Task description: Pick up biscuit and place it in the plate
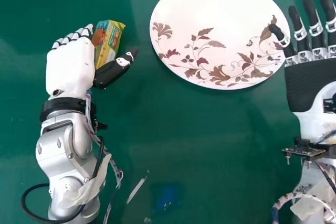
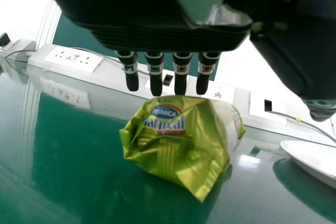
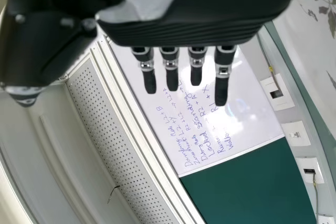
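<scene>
A: The L hand (image 1: pixel 71 69) is seen alongside the biscuit (image 1: pixel 109 40) on the green bench (image 1: pixel 184 129), its fingers (image 2: pixel 155 80) straight & released, thumb (image 1: pixel 113 71) out on the side nearer the plate (image 1: pixel 210 9). Contact? Can't tell.

B: Next move, pls?

A: Prob. the grasp. Settle fingers & thumb either side of the biscuit, abt. mid-length, then close evenly & gently; a hard squeeze may crumple the foil or crack what's inside. Lift only when snug, then carry R to the plate.

B: How's it lying?

A: On its side, long axis running away from the robot, far end angled slightly R. Near end sits btwn palm & thumb.

B: R hand (image 1: pixel 312 82)?

A: Idle by the plate's R edge, fingers extended.
</scene>
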You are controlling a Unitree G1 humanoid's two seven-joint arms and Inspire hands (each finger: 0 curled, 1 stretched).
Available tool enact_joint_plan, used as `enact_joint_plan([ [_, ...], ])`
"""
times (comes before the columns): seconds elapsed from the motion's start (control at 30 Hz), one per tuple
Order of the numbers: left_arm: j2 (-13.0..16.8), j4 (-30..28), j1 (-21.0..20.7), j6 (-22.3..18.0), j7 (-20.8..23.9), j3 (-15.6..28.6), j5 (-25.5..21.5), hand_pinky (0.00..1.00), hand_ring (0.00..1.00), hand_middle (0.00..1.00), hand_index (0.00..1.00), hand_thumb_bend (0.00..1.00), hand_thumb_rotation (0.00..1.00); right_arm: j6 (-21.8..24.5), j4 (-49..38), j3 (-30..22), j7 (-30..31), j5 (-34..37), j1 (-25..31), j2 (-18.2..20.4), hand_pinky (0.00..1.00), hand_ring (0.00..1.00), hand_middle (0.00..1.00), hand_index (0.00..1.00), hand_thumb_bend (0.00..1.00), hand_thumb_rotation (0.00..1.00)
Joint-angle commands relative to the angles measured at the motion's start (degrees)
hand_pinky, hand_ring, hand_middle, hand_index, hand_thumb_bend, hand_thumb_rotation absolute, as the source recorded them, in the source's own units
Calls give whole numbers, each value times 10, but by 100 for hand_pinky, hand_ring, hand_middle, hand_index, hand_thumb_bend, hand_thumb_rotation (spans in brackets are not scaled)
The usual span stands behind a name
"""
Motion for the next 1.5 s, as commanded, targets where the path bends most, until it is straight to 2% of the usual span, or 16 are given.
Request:
enact_joint_plan([
  [0.0,-43,5,10,10,3,-16,0,100,100,100,100,100,97,-8,-9,-4,-4,4,13,5,77,100,100,97,100,39],
  [0.27,-38,29,3,29,1,-6,-9,100,100,100,100,100,96,-8,-1,-13,9,14,9,-3,72,100,100,97,100,38],
  [0.4,-33,44,-2,47,4,8,-19,100,100,100,100,100,96,-6,-1,-17,7,16,7,-6,76,100,100,97,100,39],
  [0.7,-12,85,-11,73,18,26,-46,100,100,100,100,100,96,-3,-7,-22,0,14,6,-11,75,100,100,97,100,39],
  [0.87,-9,96,-17,81,23,33,-53,100,100,100,100,100,97,-1,-10,-21,-3,14,8,-10,78,100,100,97,100,39],
  [1.1,-1,114,-27,91,33,37,-65,100,100,100,100,100,96,3,0,-22,11,23,3,-16,78,100,100,96,100,40],
  [1.3,4,125,-33,96,37,38,-68,100,97,100,97,100,90,19,5,-25,13,41,2,-19,81,100,100,96,100,40],
  [1.33,5,127,-33,97,35,38,-67,91,89,96,95,100,86,22,3,-26,9,42,3,-19,82,100,100,96,100,40],
  [1.43,11,131,-35,98,20,36,-57,78,78,89,91,100,81,26,-9,-27,-10,38,8,-14,83,100,100,95,100,39],
  [1.47,15,132,-35,97,10,35,-52,70,71,84,89,100,78,27,-14,-27,-20,36,10,-11,86,100,100,95,100,39],
])
